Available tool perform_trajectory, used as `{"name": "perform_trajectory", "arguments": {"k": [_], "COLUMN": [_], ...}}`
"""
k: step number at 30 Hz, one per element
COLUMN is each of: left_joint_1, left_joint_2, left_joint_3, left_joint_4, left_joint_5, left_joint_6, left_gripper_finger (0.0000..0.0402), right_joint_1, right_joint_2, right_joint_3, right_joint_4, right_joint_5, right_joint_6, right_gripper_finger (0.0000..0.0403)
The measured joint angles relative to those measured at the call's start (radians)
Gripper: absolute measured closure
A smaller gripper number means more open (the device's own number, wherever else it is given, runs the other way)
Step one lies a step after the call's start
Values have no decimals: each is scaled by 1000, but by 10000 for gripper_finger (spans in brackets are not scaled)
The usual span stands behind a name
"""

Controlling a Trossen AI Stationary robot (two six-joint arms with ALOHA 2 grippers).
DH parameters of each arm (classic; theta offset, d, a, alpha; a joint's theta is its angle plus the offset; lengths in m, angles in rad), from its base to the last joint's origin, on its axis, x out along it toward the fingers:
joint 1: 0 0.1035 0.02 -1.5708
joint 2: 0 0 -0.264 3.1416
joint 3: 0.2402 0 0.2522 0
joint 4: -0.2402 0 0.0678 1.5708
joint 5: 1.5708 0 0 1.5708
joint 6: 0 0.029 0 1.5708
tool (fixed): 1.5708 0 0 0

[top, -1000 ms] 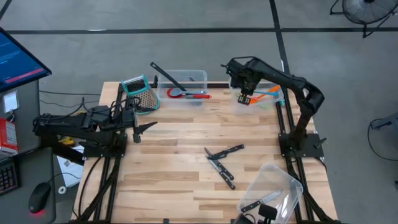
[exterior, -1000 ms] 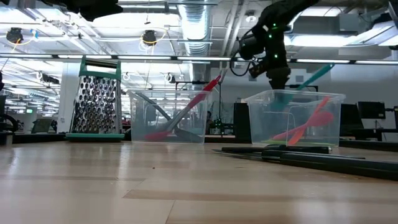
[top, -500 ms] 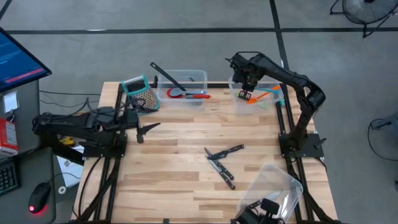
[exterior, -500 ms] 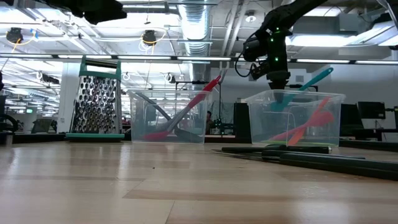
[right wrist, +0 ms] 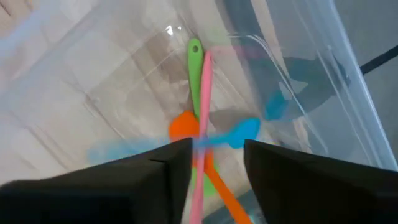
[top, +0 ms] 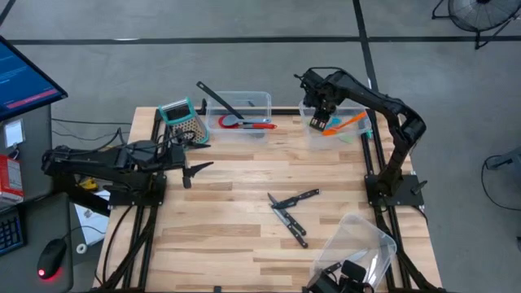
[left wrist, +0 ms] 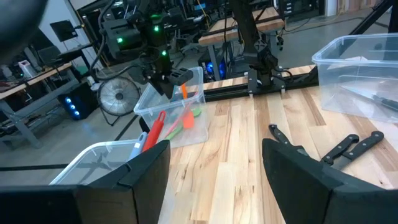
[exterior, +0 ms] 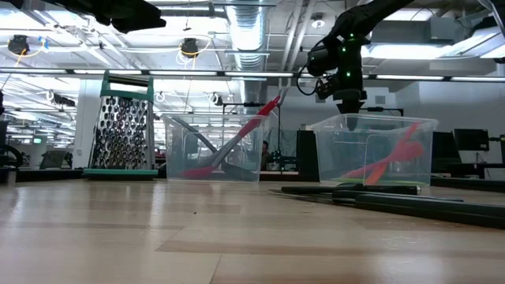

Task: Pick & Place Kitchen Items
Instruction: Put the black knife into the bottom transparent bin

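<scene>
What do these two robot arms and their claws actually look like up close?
Both are dark, nearly black, jointed arms built of slim tubes and blocky joints, with thin black cables running along them. The left claw ends in two flat, wedge-shaped black fingers. The right claw is just as dark, and small green lights glow on its wrist housing. Each arm rises from a black metal frame at the table's side.

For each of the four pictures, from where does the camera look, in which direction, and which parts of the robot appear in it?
High view: above the table, looking straight down; both arms show, right gripper over the far-right bin.
Low view: at table-top height, looking level across; the right gripper hangs above that bin.
Left wrist view: on the left arm, looking across the table past its own open fingers.
Right wrist view: on the right arm, looking down into the bin past its own fingers.
Shared: high and left wrist views both show the knives.
</scene>
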Motion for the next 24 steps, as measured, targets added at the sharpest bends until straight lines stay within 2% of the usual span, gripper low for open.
{"name": "perform_trajectory", "arguments": {"k": [5,9,12,17,24], "left_joint_1": [0,0,0,0,0], "left_joint_2": [8,40,87,234,525], "left_joint_3": [0,0,0,0,0], "left_joint_4": [8,21,39,127,386], "left_joint_5": [0,0,0,56,62], "left_joint_6": [-24,-67,-100,-131,-179], "left_gripper_finger": [166,166,166,166,166], "right_joint_1": [30,84,147,288,499], "right_joint_2": [0,-1,-3,-99,-251], "right_joint_3": [110,258,377,478,495], "right_joint_4": [-109,-253,-345,-336,-302], "right_joint_5": [-99,-164,-166,-217,-214], "right_joint_6": [54,101,134,188,412], "right_gripper_finger": [207,179,174,181,193]}}
